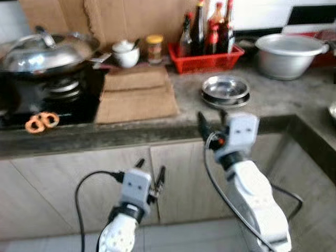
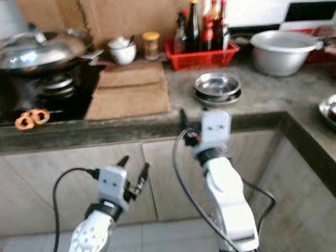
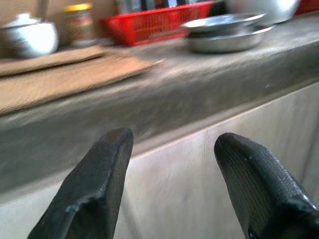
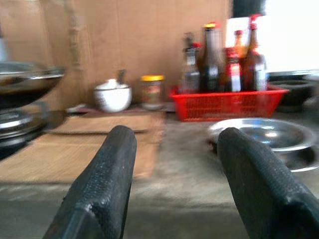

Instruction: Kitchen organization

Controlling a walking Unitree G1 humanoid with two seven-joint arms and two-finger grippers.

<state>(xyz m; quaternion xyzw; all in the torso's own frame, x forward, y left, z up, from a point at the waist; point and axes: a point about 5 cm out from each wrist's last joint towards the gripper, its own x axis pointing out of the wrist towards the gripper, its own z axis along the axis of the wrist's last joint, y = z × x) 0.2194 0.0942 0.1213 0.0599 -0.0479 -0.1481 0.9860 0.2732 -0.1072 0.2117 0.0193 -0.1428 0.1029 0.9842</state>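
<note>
On the grey stone counter (image 1: 273, 97) lie stacked steel plates (image 1: 226, 90), a red basket (image 1: 206, 58) of sauce bottles, a big steel bowl (image 1: 289, 54), a yellow-lidded jar (image 1: 154, 49) and a white lidded pot (image 1: 126, 53). My right gripper (image 1: 211, 122) stands open at the counter's front edge, just in front of the plates, holding nothing. My left gripper (image 1: 150, 174) hangs open lower down, in front of the cabinet doors (image 1: 79, 184), also with nothing in it.
A lidded wok (image 1: 44, 52) sits on the black stove (image 1: 52, 100) at the left, with two brown rings (image 1: 41, 122) near its front edge. Flat cardboard pieces (image 1: 137, 94) lie beside the stove. The counter turns a corner at the right.
</note>
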